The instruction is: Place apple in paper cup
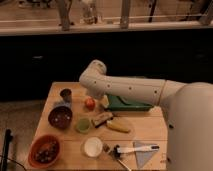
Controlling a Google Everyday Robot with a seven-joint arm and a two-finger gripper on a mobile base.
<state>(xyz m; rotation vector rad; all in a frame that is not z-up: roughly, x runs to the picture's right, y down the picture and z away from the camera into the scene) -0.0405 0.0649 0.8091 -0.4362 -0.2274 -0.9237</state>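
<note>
Apple (90, 103) rests on the table (145, 129), just beside the gripper (102, 102), on the side toward the dark grey cup (65, 94). The gripper hangs low under the bent arm; whether it is open or closed cannot be told. The paper cup (92, 146) stands upright near the table's front edge, well apart from the apple, with the green cup (83, 125) between them. The apple is round, with no long axis. No legible writing.

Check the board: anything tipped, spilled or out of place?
Nothing stands out. The apple sits on the table beside the gripper, tucked under the bent arm; the paper cup stands upright near the front edge.
</note>
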